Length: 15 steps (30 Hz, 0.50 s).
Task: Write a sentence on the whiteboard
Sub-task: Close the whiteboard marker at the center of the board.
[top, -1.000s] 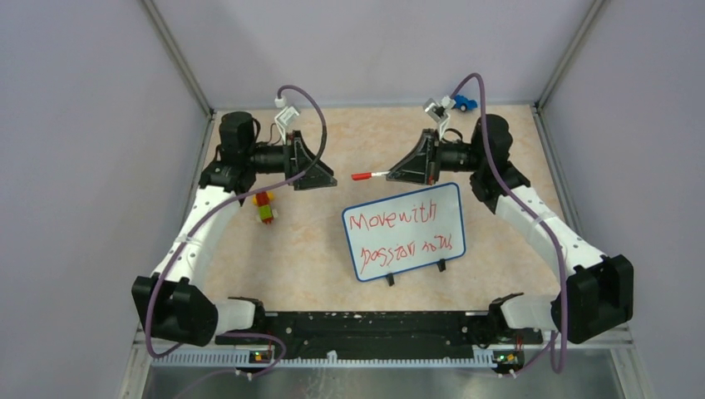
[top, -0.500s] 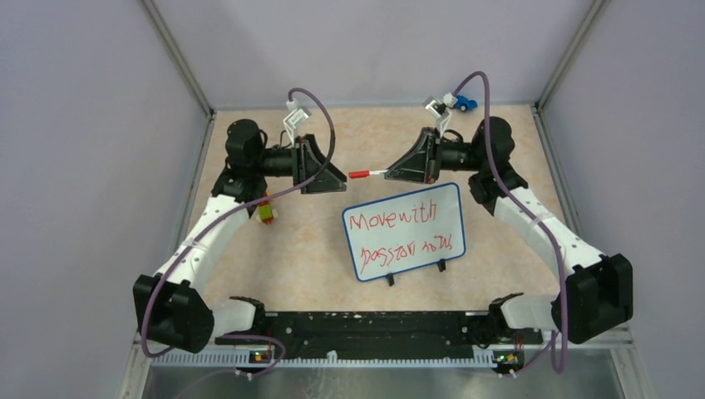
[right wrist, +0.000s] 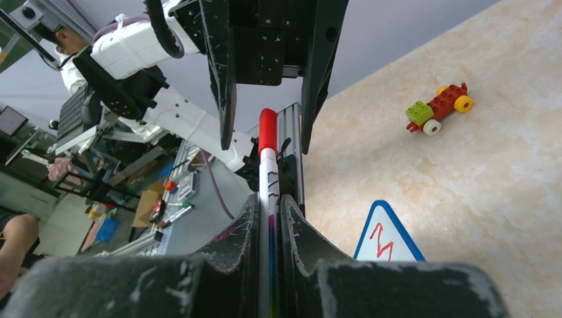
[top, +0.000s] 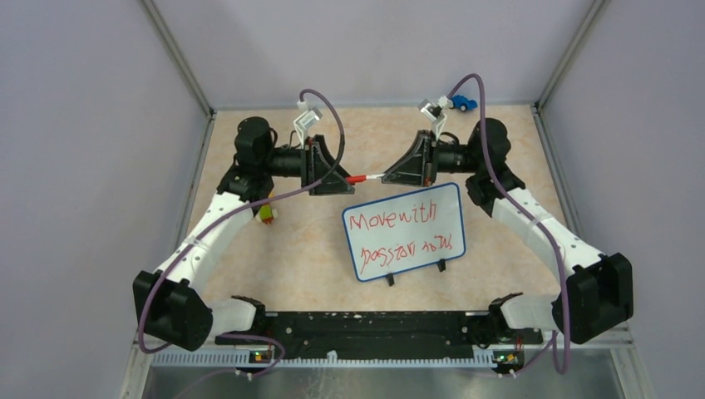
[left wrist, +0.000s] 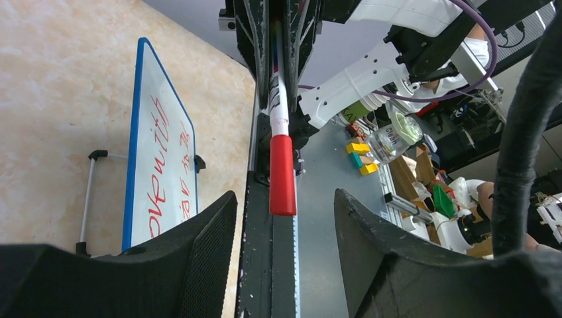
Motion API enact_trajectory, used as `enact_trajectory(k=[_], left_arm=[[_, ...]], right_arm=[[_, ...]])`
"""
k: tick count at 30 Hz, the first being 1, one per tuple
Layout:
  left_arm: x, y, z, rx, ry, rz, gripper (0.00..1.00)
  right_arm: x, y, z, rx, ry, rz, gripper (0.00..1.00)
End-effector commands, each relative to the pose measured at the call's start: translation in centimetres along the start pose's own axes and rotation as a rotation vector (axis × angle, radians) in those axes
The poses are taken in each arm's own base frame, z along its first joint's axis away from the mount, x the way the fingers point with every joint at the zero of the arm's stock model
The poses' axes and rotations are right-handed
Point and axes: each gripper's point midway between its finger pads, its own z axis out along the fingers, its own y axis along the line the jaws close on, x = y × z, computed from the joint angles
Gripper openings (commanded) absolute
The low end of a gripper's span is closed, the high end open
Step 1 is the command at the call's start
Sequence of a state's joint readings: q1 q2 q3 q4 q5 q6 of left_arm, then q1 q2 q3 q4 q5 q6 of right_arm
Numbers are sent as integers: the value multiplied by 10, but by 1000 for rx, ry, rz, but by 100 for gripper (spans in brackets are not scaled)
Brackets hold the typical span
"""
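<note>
**Pen bridged between arms, board already lettered**

R gripper [top: 389,175] is clenched on the white barrel of the marker [top: 367,177]. Pen is horizontal above the table [top: 316,249], red cap toward the L arm. L gripper [top: 339,181] is spread wide. The cap end sits between its fingers [left wrist: 211,245], w/ a gap each side in the L wrist view, so no contact.

Whiteboard [top: 405,230] stands tilted on black clip feet [top: 389,280] mid-table, on the near side of the pen and apart from both grippers. Sentence [top: 399,234] is in red, 2 lines: "Move with" on top, 2nd line a scrawl, poss. "passion…", not legible for sure.

Lego car [top: 266,212], red/green bricks, lies beside the L forearm. Blue toy [top: 464,103] sits at the far edge behind the R arm.
</note>
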State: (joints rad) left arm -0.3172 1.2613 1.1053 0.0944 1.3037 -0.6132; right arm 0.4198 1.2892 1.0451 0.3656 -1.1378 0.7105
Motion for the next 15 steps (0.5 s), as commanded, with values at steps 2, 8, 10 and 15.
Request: enact_trajectory(k=[2, 8, 10, 15], left_arm=[[-10, -8, 3, 8, -5, 73, 58], [-9, -7, 4, 12, 0, 70, 37], [-9, -8, 5, 12, -1, 75, 30], [-10, -9, 9, 22, 6, 74, 18]], right_arm=[[4, 6, 3, -18, 10, -38, 0], [10, 7, 5, -20, 30, -39, 0], [10, 7, 5, -21, 32, -41, 0], [10, 8, 7, -24, 35, -46, 0]])
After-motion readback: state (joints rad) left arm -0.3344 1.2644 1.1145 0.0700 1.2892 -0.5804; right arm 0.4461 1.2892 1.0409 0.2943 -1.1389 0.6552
